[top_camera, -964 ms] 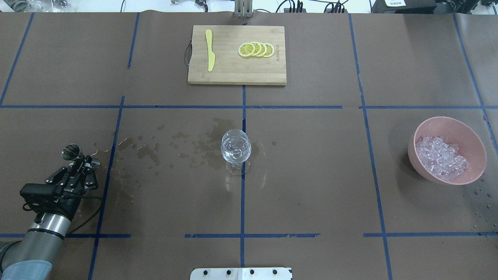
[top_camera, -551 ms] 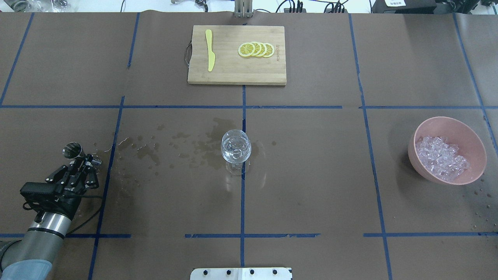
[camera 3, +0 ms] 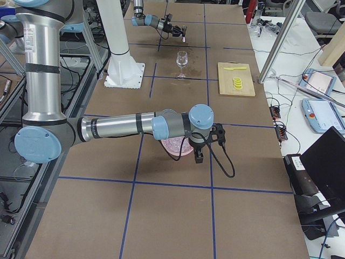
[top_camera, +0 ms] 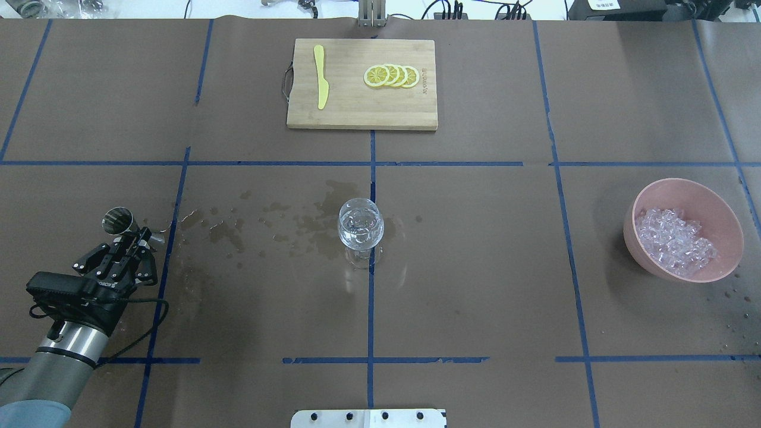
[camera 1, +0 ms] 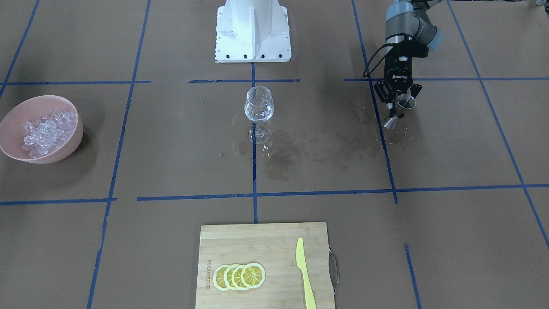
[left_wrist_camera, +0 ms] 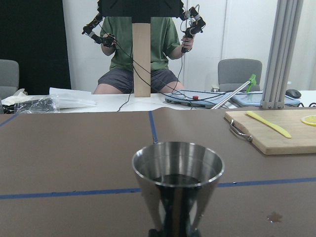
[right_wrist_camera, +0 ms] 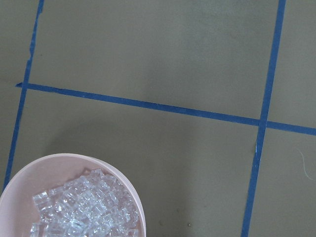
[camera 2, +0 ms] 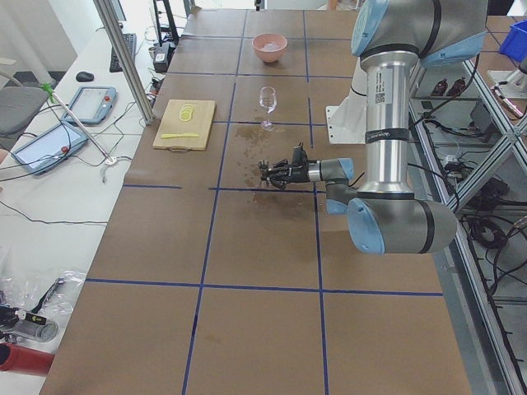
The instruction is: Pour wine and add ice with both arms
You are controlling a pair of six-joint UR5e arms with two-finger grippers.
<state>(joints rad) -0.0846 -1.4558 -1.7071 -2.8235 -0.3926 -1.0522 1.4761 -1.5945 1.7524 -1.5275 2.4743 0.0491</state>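
My left gripper (top_camera: 133, 239) is shut on the waist of a steel jigger (top_camera: 119, 220) at the table's near left, low over the paper; in the front-facing view the jigger (camera 1: 399, 112) leans. The left wrist view looks into the jigger (left_wrist_camera: 177, 173), whose inside is dark. A clear wine glass (top_camera: 360, 226) stands upright mid-table; I can make out no wine in it. The ice (top_camera: 675, 241) fills a pink bowl (top_camera: 722, 220) at the right. The right arm shows well only in the exterior right view, its gripper (camera 3: 197, 154) over the bowl; open or shut I cannot tell.
Wet stains (top_camera: 267, 229) spread over the paper between the jigger and the glass. A bamboo cutting board (top_camera: 357, 116) with a yellow knife (top_camera: 321, 77) and lemon slices (top_camera: 392, 76) lies at the far middle. A seated person (left_wrist_camera: 140, 49) is beyond the table's far edge.
My left gripper has shifted slightly forward and to the right with the jigger, and the jigger's mouth has tipped more sideways. The glass and the bowl have not moved.
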